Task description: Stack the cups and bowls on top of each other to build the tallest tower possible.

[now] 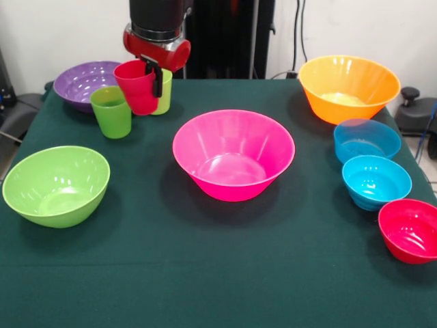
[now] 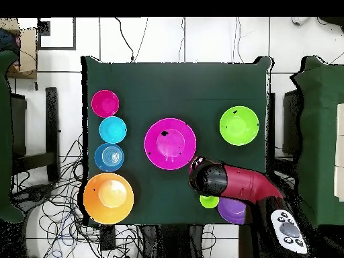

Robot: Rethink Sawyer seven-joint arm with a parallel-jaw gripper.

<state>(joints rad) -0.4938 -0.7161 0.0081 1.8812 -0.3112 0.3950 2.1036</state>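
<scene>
My gripper (image 1: 153,80) is shut on the rim of the short red cup (image 1: 136,87) and holds it tilted, just right of the green cup (image 1: 111,112). The lime-green cup (image 1: 164,93) stands right behind the red one, partly hidden. The large pink bowl (image 1: 233,154) sits mid-table. The lime-green bowl (image 1: 57,184) is at the left and the shallow purple bowl (image 1: 83,83) at the back left. The orange bowl (image 1: 348,85), the translucent blue bowl (image 1: 367,140), the turquoise bowl (image 1: 376,181) and the small red bowl (image 1: 412,230) line the right side. In the overhead view my arm (image 2: 235,183) hides the gripper.
All bowls stand upright on the dark green tablecloth (image 1: 205,273). In the overhead view the pink bowl (image 2: 170,143) lies just beyond my arm, and the green cup (image 2: 209,201) and purple bowl (image 2: 232,210) show beside it.
</scene>
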